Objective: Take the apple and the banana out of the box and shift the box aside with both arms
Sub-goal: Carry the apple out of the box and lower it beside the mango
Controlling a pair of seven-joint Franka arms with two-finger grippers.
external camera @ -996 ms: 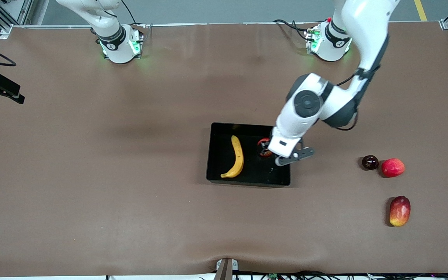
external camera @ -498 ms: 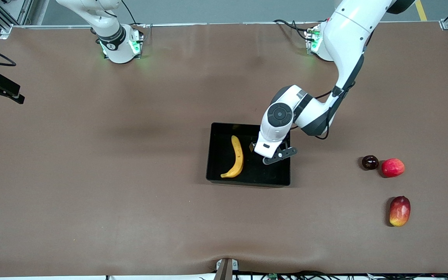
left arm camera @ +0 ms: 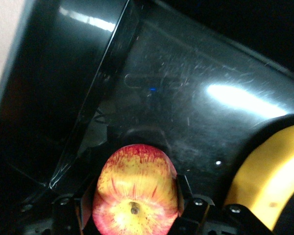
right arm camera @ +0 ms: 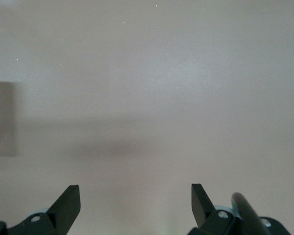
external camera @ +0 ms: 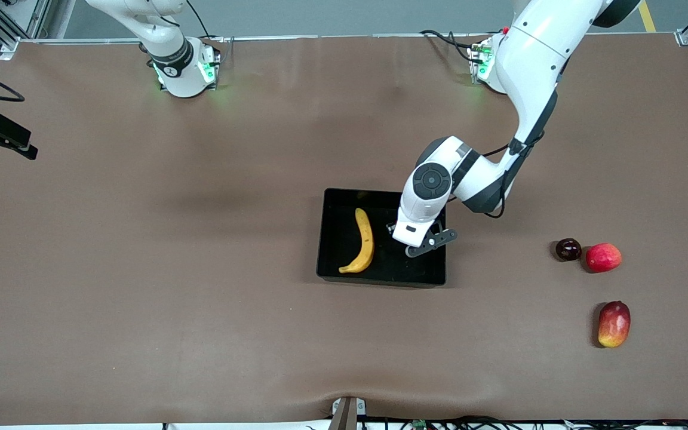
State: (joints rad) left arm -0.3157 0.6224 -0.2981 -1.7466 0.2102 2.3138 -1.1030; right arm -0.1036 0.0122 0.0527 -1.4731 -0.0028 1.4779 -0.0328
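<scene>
Brown desk carrying the box near its middle, banana lying inside, apple beside it toward the left arm's end. Left pincer down in the box, fingers pressing both flanks of the apple: first removal in hand. Next, calls for a straight lift clear of the wall; right pincer waiting open over bare desk.

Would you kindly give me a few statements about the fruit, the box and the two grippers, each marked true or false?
1. The banana lies in the box. True.
2. The left gripper has its fingers on either side of the apple. True.
3. The apple sits on the table outside the box. False: it is in the box, beside the banana.
4. The right gripper holds the banana. False: its fingers are open over bare table, holding nothing.
5. The mango-like fruit is in the box. False: it lies on the table toward the left arm's end.
</scene>
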